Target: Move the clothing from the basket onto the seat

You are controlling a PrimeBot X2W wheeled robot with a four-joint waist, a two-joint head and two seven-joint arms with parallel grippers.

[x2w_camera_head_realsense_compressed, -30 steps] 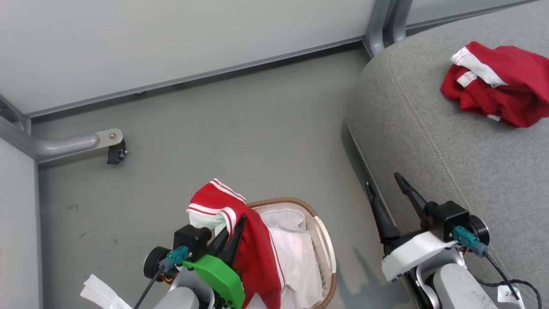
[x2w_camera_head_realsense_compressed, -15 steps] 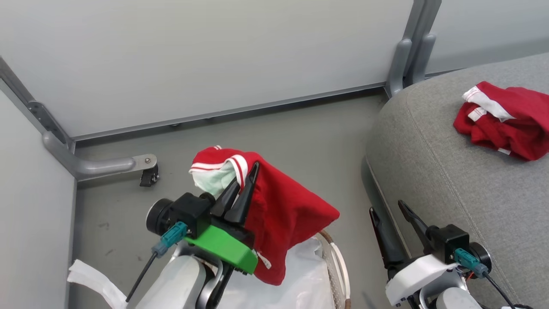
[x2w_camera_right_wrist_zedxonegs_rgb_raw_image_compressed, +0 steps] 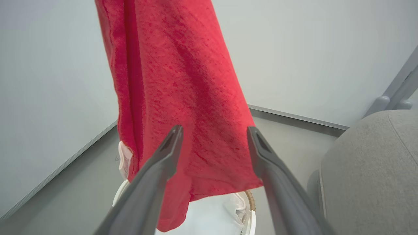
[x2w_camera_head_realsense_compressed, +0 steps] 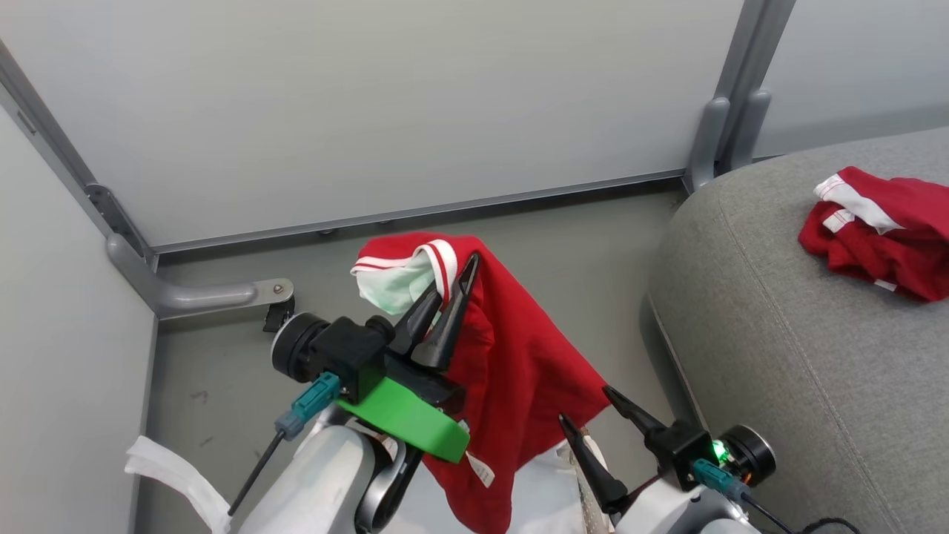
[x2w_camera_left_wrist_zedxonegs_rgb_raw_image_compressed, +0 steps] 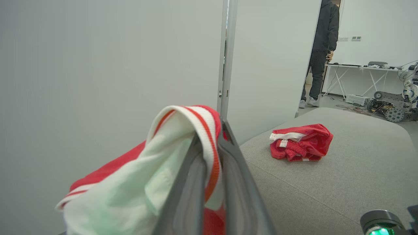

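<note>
My left gripper (x2w_camera_head_realsense_compressed: 456, 285) is shut on the white-striped waistband of a red garment (x2w_camera_head_realsense_compressed: 511, 371), which hangs from it above the basket (x2w_camera_head_realsense_compressed: 586, 475). In the left wrist view the striped band (x2w_camera_left_wrist_zedxonegs_rgb_raw_image_compressed: 209, 130) is pinched between the fingers (x2w_camera_left_wrist_zedxonegs_rgb_raw_image_compressed: 228, 169). My right gripper (x2w_camera_head_realsense_compressed: 586, 404) stands open just below and right of the hanging cloth; in the right wrist view its fingers (x2w_camera_right_wrist_zedxonegs_rgb_raw_image_compressed: 163, 156) frame the red fabric (x2w_camera_right_wrist_zedxonegs_rgb_raw_image_compressed: 183, 81) without touching it. The basket's rim and white liner (x2w_camera_right_wrist_zedxonegs_rgb_raw_image_compressed: 209, 215) show beneath. A second red garment (x2w_camera_head_realsense_compressed: 882, 230) lies crumpled on the grey seat (x2w_camera_head_realsense_compressed: 801, 348).
Pale partition walls (x2w_camera_head_realsense_compressed: 371, 104) with grey metal posts (x2w_camera_head_realsense_compressed: 730, 111) and a floor bracket (x2w_camera_head_realsense_compressed: 200, 297) close in the grey floor on the left and behind. A person (x2w_camera_left_wrist_zedxonegs_rgb_raw_image_compressed: 321, 49) stands far off beyond the seat, near a table and other equipment.
My left gripper has lifted the red garment up out of the basket. The right gripper has moved left, toward the hanging cloth. The head camera has tilted up.
</note>
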